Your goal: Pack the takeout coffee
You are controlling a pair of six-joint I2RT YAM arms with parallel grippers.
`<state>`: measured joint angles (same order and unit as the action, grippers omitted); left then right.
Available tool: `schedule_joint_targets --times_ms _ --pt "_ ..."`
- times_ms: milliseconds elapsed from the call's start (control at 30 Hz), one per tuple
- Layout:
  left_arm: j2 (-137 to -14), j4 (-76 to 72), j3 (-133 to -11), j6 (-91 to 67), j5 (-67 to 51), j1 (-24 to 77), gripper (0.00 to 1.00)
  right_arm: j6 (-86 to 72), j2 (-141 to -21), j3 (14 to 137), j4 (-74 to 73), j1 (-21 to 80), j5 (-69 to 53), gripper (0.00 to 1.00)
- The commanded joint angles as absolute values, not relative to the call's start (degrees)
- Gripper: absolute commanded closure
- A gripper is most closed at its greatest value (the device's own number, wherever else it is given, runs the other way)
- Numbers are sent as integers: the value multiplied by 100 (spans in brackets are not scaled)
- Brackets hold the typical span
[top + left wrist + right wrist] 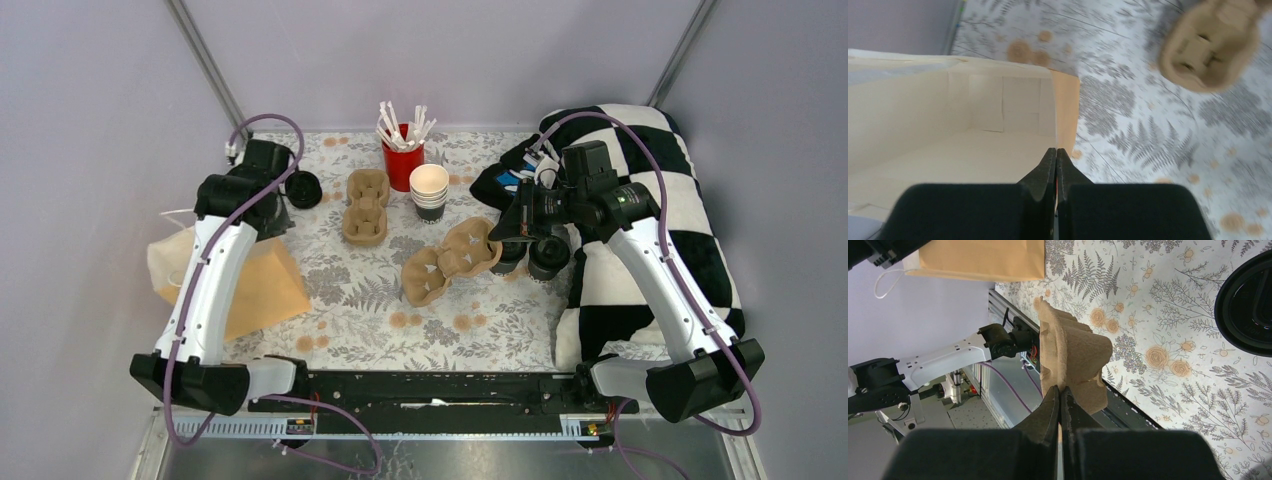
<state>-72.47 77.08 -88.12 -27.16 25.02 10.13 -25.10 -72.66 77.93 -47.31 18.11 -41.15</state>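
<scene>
Your right tool (1060, 392) pinches one pulp carrier (1075, 352) by its edge (likely readying it for the lidded cups (549, 260)); your left tool (1056, 152) clamps the rim of the paper bag (913, 100).

From above, the right arm (600, 205) covers part of the two dark cups (548, 258), and the left arm (215, 280) hides part of the paper bag (265, 290). The left wrist view shows a blurred carrier (1208, 47) cut by the top edge, and whether the closed left gripper (1056, 152) pinches the bag's edge cannot be told. In the right wrist view a black lid (1248, 305) is cut by the right edge, and the tilted carrier (1073, 355) disappears between the closed tips of the right gripper (1060, 395).
</scene>
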Motion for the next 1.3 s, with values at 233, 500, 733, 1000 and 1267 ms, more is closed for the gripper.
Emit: schedule_joint_targets --times_ms 233,500,733,1000,1267 --pt "-7078 8284 -9119 -4903 1555 3386 100 -2666 -7015 8007 -4640 1793 -3668 100" --pt "-7787 7101 -9824 -5795 2021 5008 100 -2902 -6678 8132 -4683 1791 -2741 100" --pt "-8347 5840 -9937 -5833 2555 5466 100 -2963 -6342 8393 -4904 1793 -1815 100" --pt "-8625 5048 -10582 -4837 1153 5476 36 -2566 -6253 9128 -5637 1789 -633 100" --pt "-7367 5487 -10820 -4245 1358 5475 25 -2133 -6821 11010 -6389 1793 -960 100"
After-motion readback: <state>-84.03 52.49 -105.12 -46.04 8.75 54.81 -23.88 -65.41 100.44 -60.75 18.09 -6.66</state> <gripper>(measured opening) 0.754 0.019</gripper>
